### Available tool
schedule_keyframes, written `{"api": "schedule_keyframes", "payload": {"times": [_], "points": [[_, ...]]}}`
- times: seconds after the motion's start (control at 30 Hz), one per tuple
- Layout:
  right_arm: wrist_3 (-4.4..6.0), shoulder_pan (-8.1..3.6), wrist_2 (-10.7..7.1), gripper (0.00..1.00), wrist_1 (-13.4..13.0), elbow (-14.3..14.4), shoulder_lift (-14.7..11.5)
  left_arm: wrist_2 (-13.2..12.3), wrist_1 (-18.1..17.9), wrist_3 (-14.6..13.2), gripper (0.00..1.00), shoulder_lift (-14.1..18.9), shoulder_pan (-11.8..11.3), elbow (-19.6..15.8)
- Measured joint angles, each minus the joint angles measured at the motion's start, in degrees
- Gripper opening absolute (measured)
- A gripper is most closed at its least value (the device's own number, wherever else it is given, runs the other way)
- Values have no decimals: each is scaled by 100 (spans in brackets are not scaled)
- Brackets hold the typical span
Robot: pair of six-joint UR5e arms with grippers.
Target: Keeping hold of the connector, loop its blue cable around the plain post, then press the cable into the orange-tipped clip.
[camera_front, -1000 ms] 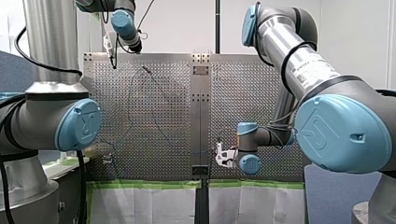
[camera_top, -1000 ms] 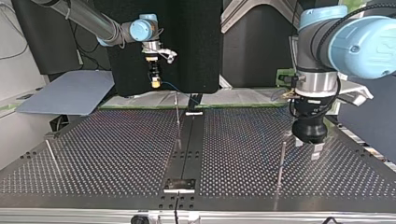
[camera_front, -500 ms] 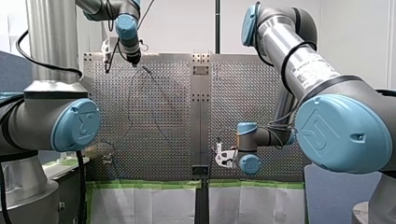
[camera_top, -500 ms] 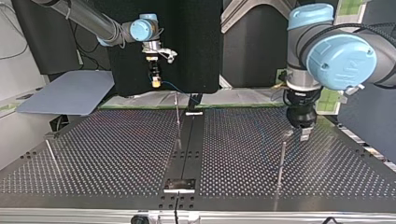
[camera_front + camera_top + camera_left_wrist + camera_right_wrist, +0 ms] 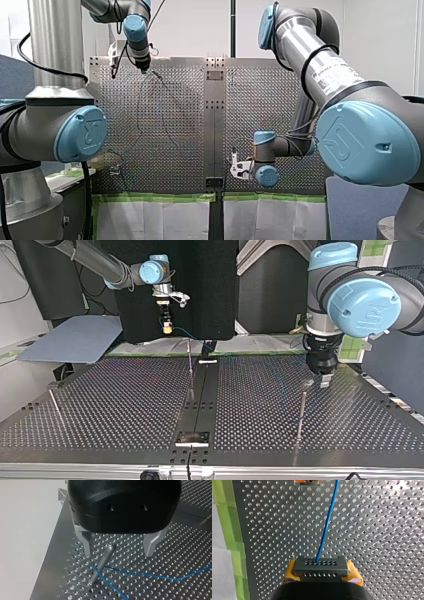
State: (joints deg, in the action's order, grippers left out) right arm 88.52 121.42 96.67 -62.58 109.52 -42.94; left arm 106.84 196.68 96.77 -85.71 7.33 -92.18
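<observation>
In the right wrist view my right gripper (image 5: 321, 573) has its yellow pads shut on a dark connector (image 5: 321, 566). The blue cable (image 5: 327, 522) runs straight ahead from it, past an orange-tipped clip (image 5: 308, 481). In the top view this gripper (image 5: 167, 330) hangs above the table's far edge. In the left wrist view my left gripper (image 5: 118, 553) stands open, its metal fingers either side of the plain post (image 5: 100, 567), touching nothing. The cable (image 5: 150, 575) bends around that post's foot. Seen from the top view, the left gripper (image 5: 316, 383) hovers just behind the post (image 5: 302, 412).
A perforated metal table (image 5: 115, 405) with a dark centre strip (image 5: 200, 400) carries two more thin posts, one at the middle (image 5: 190, 367) and one at the top view's left (image 5: 55, 407). Green tape (image 5: 160, 197) lines the near edge in the front view.
My left gripper has moved toward the top view's far side and slightly left, turning at the wrist, and now sits close behind the plain post. The right gripper has stayed still with the connector.
</observation>
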Motion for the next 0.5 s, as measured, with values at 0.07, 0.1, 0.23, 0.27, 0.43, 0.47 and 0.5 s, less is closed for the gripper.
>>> {"api": "schedule_keyframes", "payload": {"times": [0.07,0.1,0.23,0.27,0.43,0.47,0.5], "points": [[-1,0,-10,0,0,2,0,4,-12,-1,100,-1,-4,2],[-2,0,-15,0,-1,2,0,8,-15,-1,100,-1,-5,2],[-2,-1,-29,0,2,2,0,39,-23,-6,100,1,-8,1],[-2,0,-31,0,2,2,0,54,-25,-7,100,0,-9,1],[0,0,-32,0,0,-1,0,97,-31,-16,100,1,-11,2],[0,0,-33,0,-1,-1,0,100,-31,-17,100,1,-10,4],[1,0,-33,0,0,1,0,101,-30,-17,100,0,-10,5]]}}
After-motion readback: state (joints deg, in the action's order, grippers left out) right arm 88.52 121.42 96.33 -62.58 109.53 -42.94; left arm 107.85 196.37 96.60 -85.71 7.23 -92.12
